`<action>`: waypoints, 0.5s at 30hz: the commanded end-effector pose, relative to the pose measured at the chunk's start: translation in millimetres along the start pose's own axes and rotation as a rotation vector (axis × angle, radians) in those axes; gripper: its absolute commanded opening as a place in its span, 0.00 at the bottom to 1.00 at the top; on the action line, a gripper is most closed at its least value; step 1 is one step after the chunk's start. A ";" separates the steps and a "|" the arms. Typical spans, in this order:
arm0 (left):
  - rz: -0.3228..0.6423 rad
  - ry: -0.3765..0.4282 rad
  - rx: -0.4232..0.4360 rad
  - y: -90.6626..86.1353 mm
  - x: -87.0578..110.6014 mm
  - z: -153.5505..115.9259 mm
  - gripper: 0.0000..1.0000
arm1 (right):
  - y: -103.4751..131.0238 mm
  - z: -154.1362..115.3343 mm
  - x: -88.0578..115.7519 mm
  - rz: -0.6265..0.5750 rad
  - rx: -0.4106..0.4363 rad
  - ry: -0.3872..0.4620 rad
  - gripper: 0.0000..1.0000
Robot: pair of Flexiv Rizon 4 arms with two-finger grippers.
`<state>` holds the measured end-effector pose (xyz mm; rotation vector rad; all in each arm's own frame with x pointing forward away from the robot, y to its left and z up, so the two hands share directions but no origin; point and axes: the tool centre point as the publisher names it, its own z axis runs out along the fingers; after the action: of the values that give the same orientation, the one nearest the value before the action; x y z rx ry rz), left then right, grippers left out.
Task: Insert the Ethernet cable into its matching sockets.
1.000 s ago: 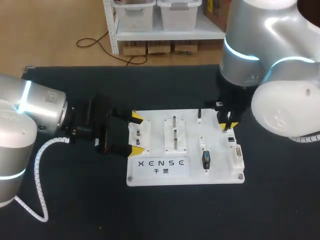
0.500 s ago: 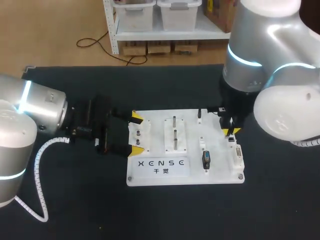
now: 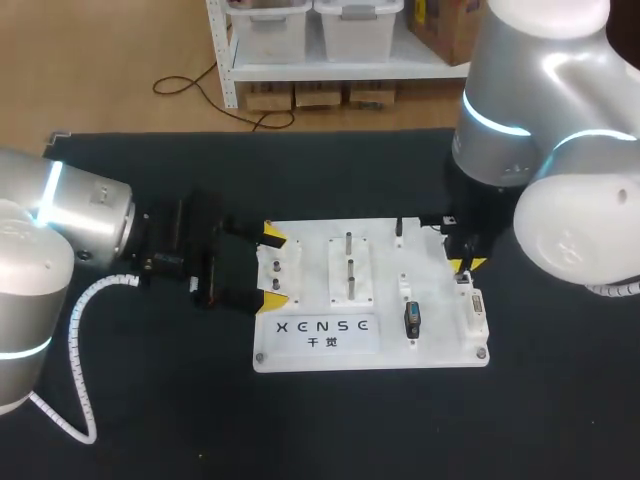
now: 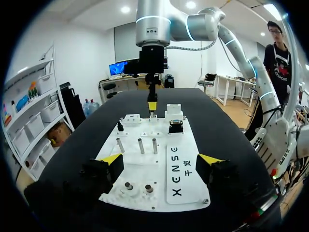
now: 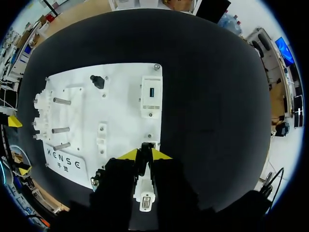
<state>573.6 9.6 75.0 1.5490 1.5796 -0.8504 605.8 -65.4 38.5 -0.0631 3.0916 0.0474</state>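
Rightward our right arm [image 3: 500, 130] has slid, jaws clamped on the Ethernet plug [image 5: 146, 153] over the white board [image 3: 440, 342]; left jaws apart.

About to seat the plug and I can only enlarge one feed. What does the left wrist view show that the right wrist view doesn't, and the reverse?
Only the left wrist view: the right end effector from the side, its tip close above the far end of the white board. Only the right wrist view: a top-down look at a dark plug gripped between its yellow tips, and a socket block's blue port just ahead. Both: the board's three pegs and black knob.
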 end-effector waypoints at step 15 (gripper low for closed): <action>0.004 -0.008 -0.006 -1.4 2.2 0.3 1.00 | -7.6 2.7 2.2 0.018 -0.003 0.001 0.00</action>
<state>573.6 9.6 75.0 1.5490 1.5796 -0.8504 605.5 -70.6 37.3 -0.0387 3.0957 0.0494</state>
